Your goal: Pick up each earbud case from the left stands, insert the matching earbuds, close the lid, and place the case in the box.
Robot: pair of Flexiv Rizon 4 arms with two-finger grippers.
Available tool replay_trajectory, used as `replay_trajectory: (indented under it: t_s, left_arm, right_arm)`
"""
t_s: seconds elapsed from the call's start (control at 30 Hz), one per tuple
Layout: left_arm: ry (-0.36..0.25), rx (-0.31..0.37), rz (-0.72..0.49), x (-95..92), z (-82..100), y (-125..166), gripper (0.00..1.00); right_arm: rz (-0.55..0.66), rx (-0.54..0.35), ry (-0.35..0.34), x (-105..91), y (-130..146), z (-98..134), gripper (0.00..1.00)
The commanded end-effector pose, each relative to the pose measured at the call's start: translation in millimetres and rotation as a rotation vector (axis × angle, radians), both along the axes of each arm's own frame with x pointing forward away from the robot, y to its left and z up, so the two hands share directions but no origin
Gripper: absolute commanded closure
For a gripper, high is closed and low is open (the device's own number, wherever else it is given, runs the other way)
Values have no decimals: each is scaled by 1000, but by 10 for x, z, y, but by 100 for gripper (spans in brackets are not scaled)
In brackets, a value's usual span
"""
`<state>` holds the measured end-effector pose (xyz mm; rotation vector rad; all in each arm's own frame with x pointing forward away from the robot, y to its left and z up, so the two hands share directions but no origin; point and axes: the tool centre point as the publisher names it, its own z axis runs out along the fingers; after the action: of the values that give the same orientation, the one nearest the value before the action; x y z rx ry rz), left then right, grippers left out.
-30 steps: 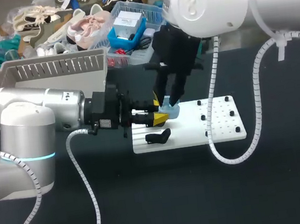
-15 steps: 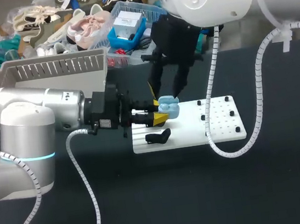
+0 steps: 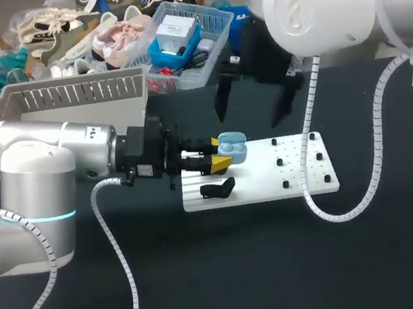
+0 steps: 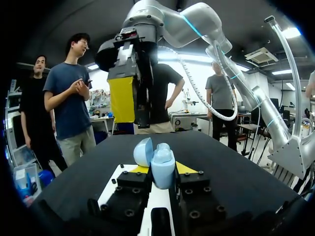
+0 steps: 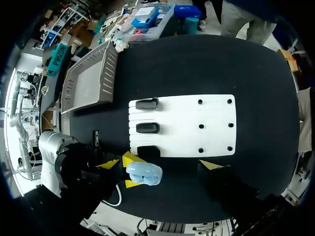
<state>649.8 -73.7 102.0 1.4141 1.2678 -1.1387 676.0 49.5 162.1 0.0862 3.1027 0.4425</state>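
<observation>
Head view, left gripper [image 3: 218, 153]: comes in from the left, lying level, its yellow tips clenched on a pale blue, rounded plastic earbud case [image 3: 233, 148].
Head view, case: lid open, held just above the far-left corner of a white rectangular pegged board [image 3: 302, 184]; pale blue earbuds sit inside.
Head view, right gripper [image 3: 252, 110]: hangs above the board's far edge, dark fingers spread wide, nothing between them.
Head view, stand: one black curved stand [image 3: 217, 189] shows on the board's left end, just beside the case.
Head view, box: a grey slatted plastic box [image 3: 81, 95] sits on the black table [image 3: 230, 273], behind the left arm.
Left wrist view, case [image 4: 162, 162]: pinched upright between both yellow tips, lid [image 4: 143, 151] swung open to one side.
Left wrist view, right gripper [image 4: 129, 93]: ahead and higher, apart from the case.
Right wrist view, board [image 5: 197, 125]: seen from above, three black stands in a row along one end.
Right wrist view, case [image 5: 144, 173]: just off the board's edge, beside the nearest stand, in the left gripper's tips.
Right wrist view, own fingers: spread wide, released.
</observation>
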Motion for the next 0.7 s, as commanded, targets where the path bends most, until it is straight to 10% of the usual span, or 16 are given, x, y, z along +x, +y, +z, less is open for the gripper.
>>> replay_trajectory:
  t_s: [0.03,0.7]
  left_arm:
    - [-2,-1,4,-8,-1,-2,100]
    - [-2,-1,4,-8,-1,-2,100]
  right_arm:
    - [-32,-1,-6,60,-51,-71,0]
    - [-37,-26,84,-43,-135,-259,0]
